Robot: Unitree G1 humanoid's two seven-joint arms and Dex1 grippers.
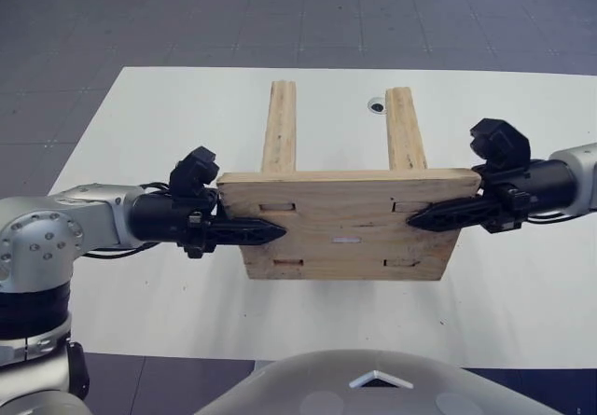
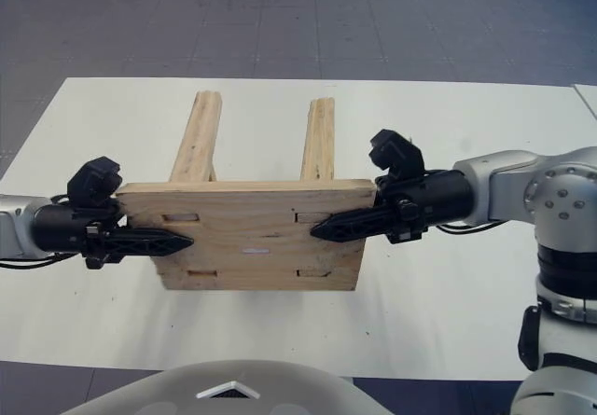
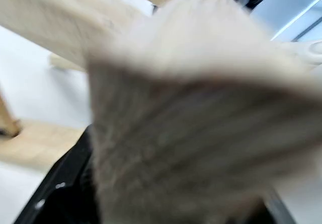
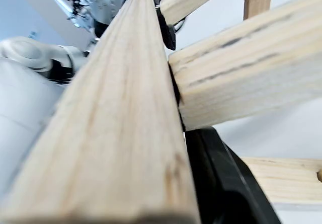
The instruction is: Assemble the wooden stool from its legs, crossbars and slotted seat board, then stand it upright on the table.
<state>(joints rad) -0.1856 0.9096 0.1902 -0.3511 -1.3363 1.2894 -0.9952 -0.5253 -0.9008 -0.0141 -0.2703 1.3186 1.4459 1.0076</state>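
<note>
Looking at the middle of the frame, you have the stool [image 1: 345,191] tipped over, its seat [image 1: 350,224] facing the camera and two legs [image 1: 280,126] running away toward the top of the frame. Four slots show in the seat face. Whether its lower edge rests on the white counter [image 1: 159,135] you cannot tell.

Your left tool [image 1: 270,231] comes in from the left edge and is clamped on the seat's left side, one black finger lying flat across the face. Your right tool [image 1: 422,217] does the same from the right, closed on the seat's right side.

From the right wrist, the seat's edge [image 4: 126,108] runs up the frame, with a finger [image 4: 221,183] pressed under it and a leg [image 4: 241,73] crossing to the right. From the left wrist, the blurred seat [image 3: 201,108] sits right at the lens and blocks what lies behind.

A small round grommet [image 1: 377,105] lies in the counter between the legs, near the right one. Dark tiled floor [image 1: 280,14] lies beyond.
</note>
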